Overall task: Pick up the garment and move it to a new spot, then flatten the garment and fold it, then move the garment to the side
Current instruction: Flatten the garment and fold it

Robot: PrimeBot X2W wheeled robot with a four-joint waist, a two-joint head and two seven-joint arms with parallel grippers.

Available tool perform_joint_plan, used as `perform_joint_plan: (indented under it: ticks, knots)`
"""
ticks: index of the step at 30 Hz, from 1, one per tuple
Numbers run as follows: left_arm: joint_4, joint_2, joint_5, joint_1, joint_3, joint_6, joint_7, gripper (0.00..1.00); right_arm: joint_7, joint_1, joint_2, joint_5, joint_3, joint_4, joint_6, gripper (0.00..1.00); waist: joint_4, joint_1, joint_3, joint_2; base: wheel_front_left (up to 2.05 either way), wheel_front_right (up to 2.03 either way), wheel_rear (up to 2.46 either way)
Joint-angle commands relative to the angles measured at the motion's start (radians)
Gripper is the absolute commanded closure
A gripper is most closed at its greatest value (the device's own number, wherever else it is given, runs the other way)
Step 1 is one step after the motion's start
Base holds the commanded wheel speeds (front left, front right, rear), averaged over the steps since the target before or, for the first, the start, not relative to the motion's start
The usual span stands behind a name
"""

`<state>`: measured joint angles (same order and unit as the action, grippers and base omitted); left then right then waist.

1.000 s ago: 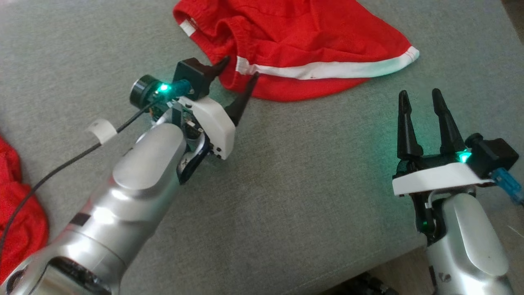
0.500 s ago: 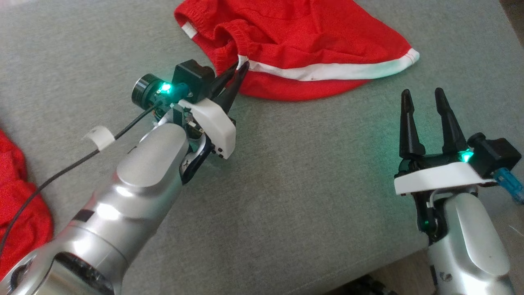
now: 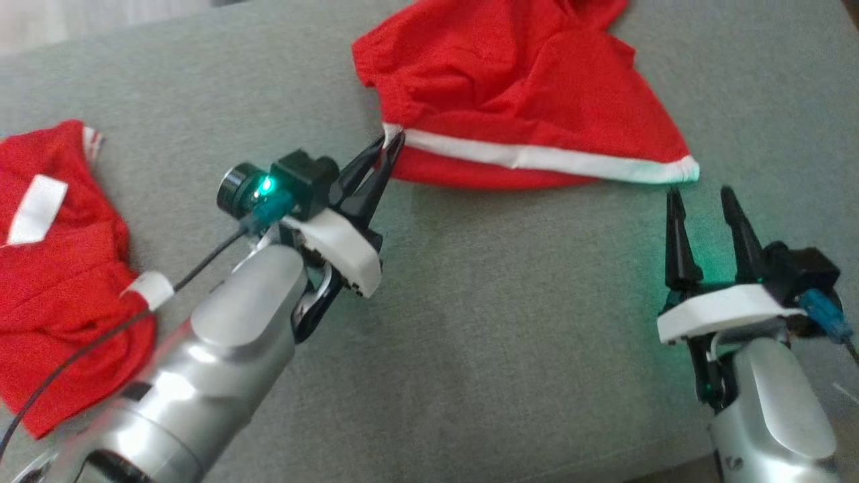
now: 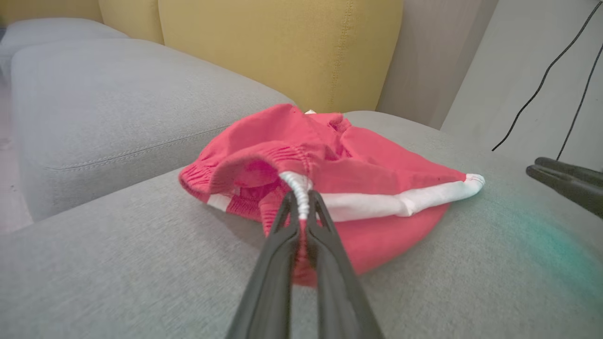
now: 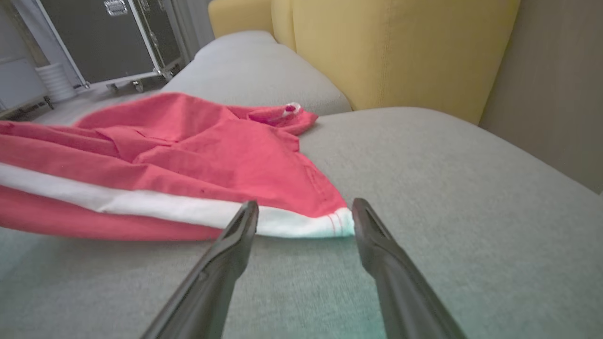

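While its left gripper (image 3: 392,144) clamps shut on one end of the white stripe (image 3: 537,157), a two-armed robot begins lifting a red garment (image 3: 530,100) from a grey sofa cushion (image 3: 503,335). The garment lies crumpled toward the cushion's far side, stripe facing the robot. Its right gripper (image 3: 703,201) hovers spread wide and empty, just short of the stripe's other end, apparently placed to take that corner so the cloth can hang taut between both arms. A second red heap (image 3: 60,268) lies at the left.

Grey sofa seat (image 3: 470,335), yellow back cushions (image 4: 282,47)
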<state>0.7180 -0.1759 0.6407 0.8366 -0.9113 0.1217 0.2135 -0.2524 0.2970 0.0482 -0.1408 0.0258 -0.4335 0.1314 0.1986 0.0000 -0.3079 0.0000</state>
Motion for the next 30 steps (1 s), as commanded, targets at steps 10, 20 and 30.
perform_joint_plan:
  ticks: [10, 20, 30]
  knots:
    - [-0.118, -0.054, -0.044, -0.052, 0.001, -0.051, 0.036, 1.0, 0.016, 0.081, 0.002, 0.062, 0.048, -0.192, -0.001, 0.0, -0.057, 0.0, 0.02, 0.0, 0.0, 0.0, 0.0]
    - [-0.17, -0.061, -0.057, -0.076, -0.01, -0.07, 0.04, 1.0, 0.026, 0.2, 0.002, 0.174, 0.122, -0.309, -0.001, 0.0, -0.08, 0.0, 0.001, 0.0, 0.0, 0.0, 0.0]
    - [-0.188, -0.057, -0.054, -0.092, -0.018, -0.079, 0.042, 1.0, 0.009, 0.232, 0.002, 0.229, 0.18, -0.364, -0.001, 0.0, -0.09, 0.0, 0.007, 0.0, 0.0, 0.0, 0.0]
